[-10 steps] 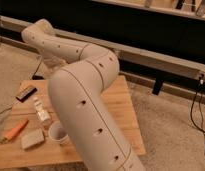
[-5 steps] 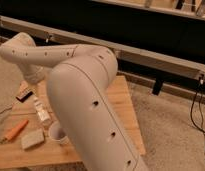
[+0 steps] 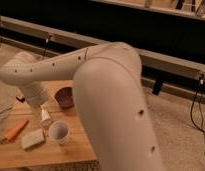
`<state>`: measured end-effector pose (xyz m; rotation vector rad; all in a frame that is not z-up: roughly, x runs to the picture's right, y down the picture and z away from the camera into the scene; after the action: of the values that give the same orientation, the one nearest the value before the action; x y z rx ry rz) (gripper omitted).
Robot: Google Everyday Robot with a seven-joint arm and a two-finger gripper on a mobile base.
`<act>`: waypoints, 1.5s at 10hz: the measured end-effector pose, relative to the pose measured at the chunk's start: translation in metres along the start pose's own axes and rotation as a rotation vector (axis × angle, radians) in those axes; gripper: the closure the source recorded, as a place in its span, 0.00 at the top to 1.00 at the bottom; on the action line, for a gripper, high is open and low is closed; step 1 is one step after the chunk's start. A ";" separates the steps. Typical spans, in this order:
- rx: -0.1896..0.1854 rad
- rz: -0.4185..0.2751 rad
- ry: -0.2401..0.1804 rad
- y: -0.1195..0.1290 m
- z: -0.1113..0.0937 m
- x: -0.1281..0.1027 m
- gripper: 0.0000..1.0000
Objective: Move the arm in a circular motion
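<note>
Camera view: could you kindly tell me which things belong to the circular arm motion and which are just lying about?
Job in hand: the arm; its gripper, well above the wooden table, beside the purple bowl.
Lying about: wooden table, purple bowl, white cup, orange carrot-like item, tan sponge-like block.

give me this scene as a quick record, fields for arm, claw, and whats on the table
arm: cream-white, big elbow close to the camera, forearm reaching left
claw: at the arm's left end, pointing down over the table, just left of the purple bowl
table: wooden, lower left of view
on table: purple bowl, white cup, orange item, pale block
</note>
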<state>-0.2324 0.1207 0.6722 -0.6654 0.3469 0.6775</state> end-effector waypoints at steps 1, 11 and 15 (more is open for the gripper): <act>0.008 0.041 0.010 -0.002 -0.002 0.031 0.65; 0.047 0.890 -0.005 -0.140 0.000 0.298 0.65; 0.125 1.263 -0.047 -0.292 0.000 0.392 0.65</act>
<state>0.2524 0.1306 0.6090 -0.2389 0.7657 1.8450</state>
